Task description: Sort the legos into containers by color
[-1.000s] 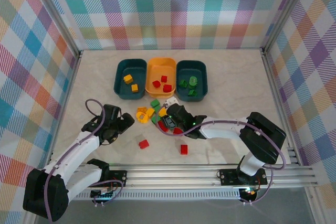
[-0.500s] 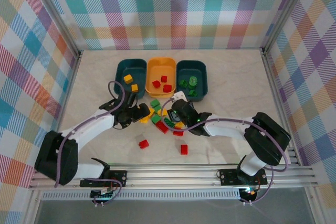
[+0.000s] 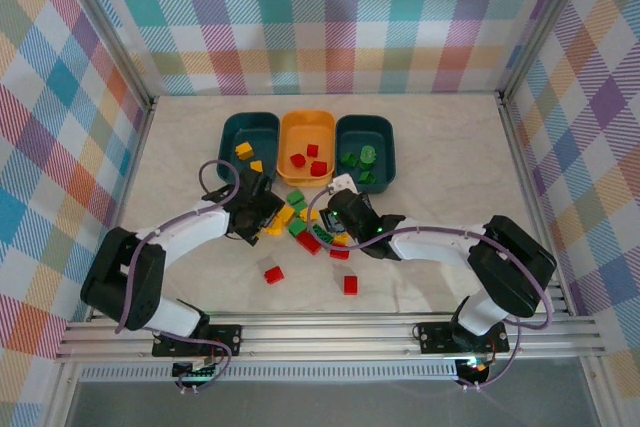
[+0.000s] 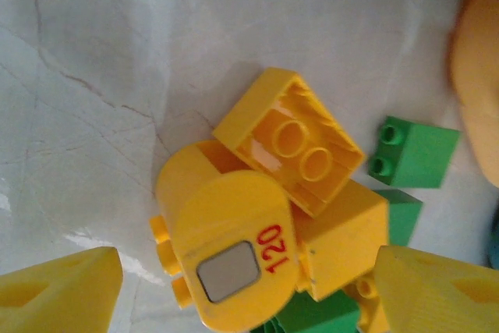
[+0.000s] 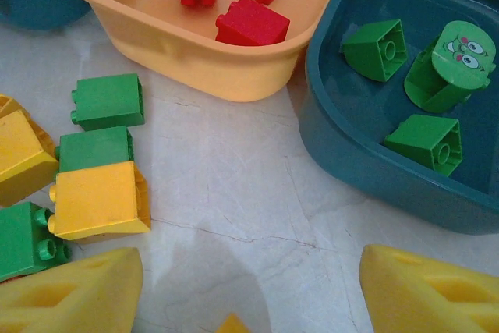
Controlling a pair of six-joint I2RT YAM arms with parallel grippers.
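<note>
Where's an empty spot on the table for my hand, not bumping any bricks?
Biggest bare patch: the table right of the right teal bin, out to the right wall. Another lies left of the left teal bin. Crowded: the pile of bricks just in front of the bins, plus two loose red bricks nearer the front.

You've got three bins in a row, touching. The left teal bin [image 3: 250, 132] holds two yellow bricks [image 3: 243, 150], the orange-yellow bin [image 3: 305, 127] three red bricks [image 3: 318, 168], and the right teal bin [image 3: 380, 135] several green bricks [image 3: 367, 154]. A mixed loose pile [image 3: 298, 219] of yellow, green and red sits just in front. Two stray reds [image 3: 273, 274] lie apart, on the near side.
</note>
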